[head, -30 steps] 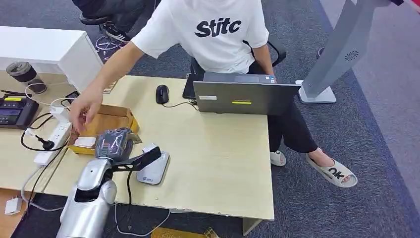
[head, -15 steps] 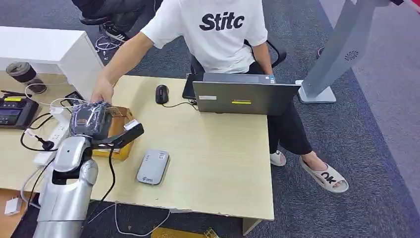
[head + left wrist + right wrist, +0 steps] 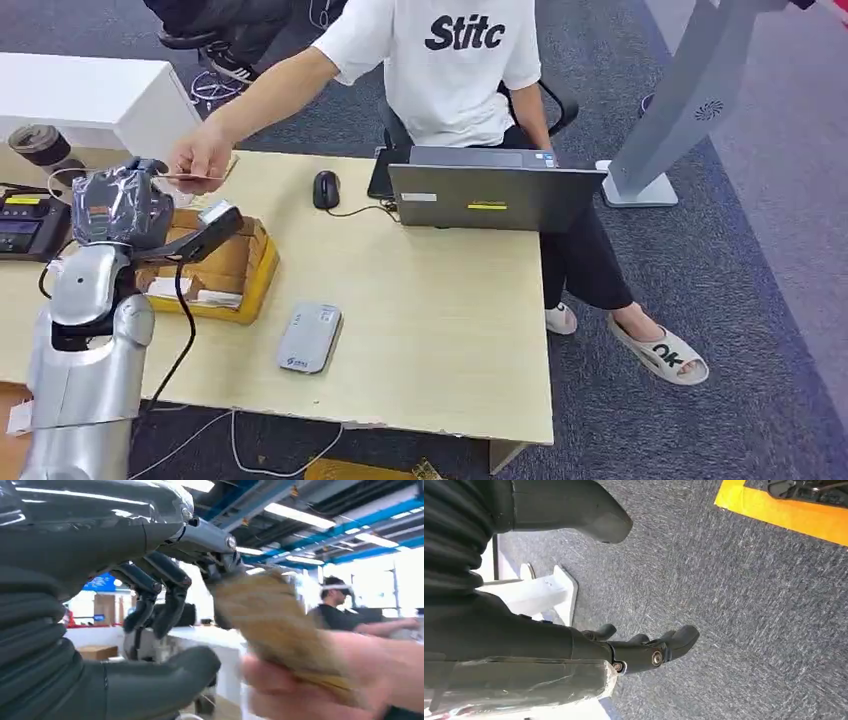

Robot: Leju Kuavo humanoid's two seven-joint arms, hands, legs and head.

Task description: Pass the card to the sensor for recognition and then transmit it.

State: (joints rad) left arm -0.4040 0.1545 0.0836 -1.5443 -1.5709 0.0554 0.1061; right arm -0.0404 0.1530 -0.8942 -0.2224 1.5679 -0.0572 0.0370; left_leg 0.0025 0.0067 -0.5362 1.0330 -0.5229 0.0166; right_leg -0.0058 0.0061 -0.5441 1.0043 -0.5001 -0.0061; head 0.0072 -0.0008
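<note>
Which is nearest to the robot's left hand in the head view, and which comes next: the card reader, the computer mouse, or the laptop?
From the left hand:
1. Computer mouse, at the table's far edge, left of the laptop.
2. Card reader, grey, lying flat toward the table's near edge; its ranking against the mouse is too close to call.
3. Laptop, plainly farthest, in front of the seated person.
</note>
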